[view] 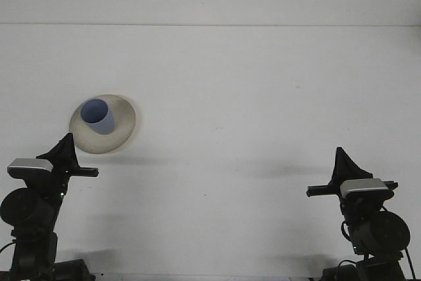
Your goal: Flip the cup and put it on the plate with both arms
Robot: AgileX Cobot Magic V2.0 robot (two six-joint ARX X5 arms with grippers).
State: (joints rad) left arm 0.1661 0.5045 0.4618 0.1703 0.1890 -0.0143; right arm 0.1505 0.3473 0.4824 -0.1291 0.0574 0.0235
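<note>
A blue cup [98, 116] stands upright, mouth up, on a beige plate [122, 133] at the left of the white table. My left gripper [66, 147] sits below the plate near the front edge, pointing away from me, fingers together, holding nothing. At the front right my right gripper [342, 160] rests far from the plate, its fingers closed to a single point and empty.
The white table [250, 97] stretches between the two arms up to the back wall. The arm bases and cables lie along the front edge at both corners.
</note>
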